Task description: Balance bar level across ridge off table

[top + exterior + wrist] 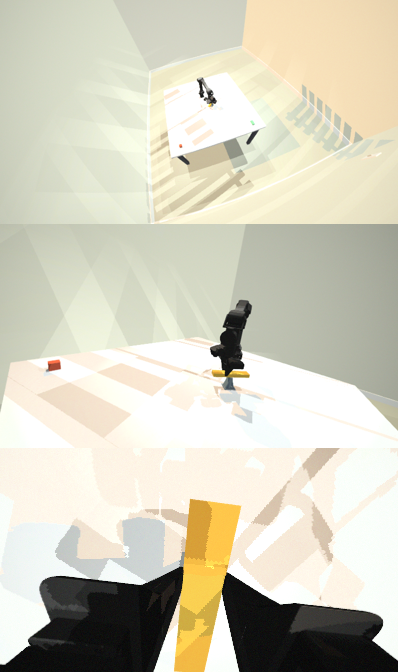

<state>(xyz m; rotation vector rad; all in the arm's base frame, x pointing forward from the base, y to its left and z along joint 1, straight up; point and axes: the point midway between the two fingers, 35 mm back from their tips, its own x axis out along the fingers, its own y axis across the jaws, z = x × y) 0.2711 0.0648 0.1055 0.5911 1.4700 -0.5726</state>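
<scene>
the white table (306, 401) carries the black arm (235, 332), bent over and pointing steeply down near the middle; its gripper (228, 372) is pinching the yellow bar (230, 374) near mid-length, one finger on each long side; the bar lies about level just atop the small grey ridge (228, 384), clear of the table

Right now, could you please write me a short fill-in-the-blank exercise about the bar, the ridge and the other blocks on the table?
1. The gripper is shut on the ____ bar.
2. The bar sits above the grey ____.
3. Near the table's far left corner in the exterior view lies a ____ block.
4. In the top view, the block near the table's right edge is ____.

Missing words: yellow; ridge; red; green
</scene>
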